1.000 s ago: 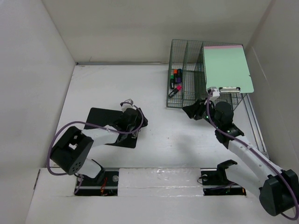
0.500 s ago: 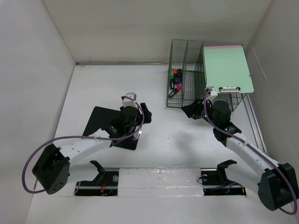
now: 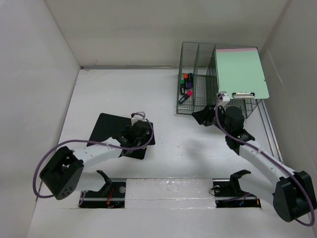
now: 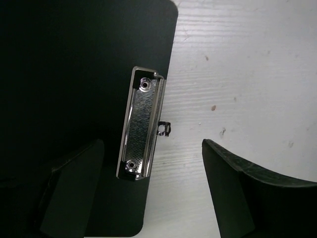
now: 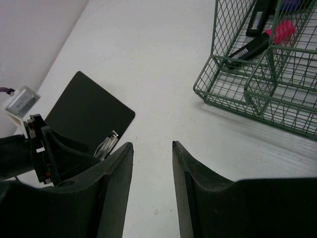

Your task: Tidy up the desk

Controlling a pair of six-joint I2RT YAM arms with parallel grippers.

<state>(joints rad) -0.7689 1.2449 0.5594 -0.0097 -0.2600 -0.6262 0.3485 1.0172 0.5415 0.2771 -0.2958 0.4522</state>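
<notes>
My left claw (image 4: 151,144) hangs released over the clip end of the black clipboard (image 3: 106,126), which lies flat on the near-left part of the desk (image 3: 124,91).

The white desk runs under both my arms, with walls on its left, far and right sides and bare room across its middle and far left. The green wire rack (image 3: 190,54) stands at the far right, a green clipboard (image 3: 241,72) lying over its right side. My left claw is spread wide, one finger over the black board and the other over bare desk beyond the board's edge. My right claw (image 5: 151,146) sits just before the rack's near edge, jaws a little apart and empty. The metal clip (image 4: 142,131) lies between my left fingers, clear of both. Markers (image 3: 185,84) lie in the rack's left compartment.
</notes>
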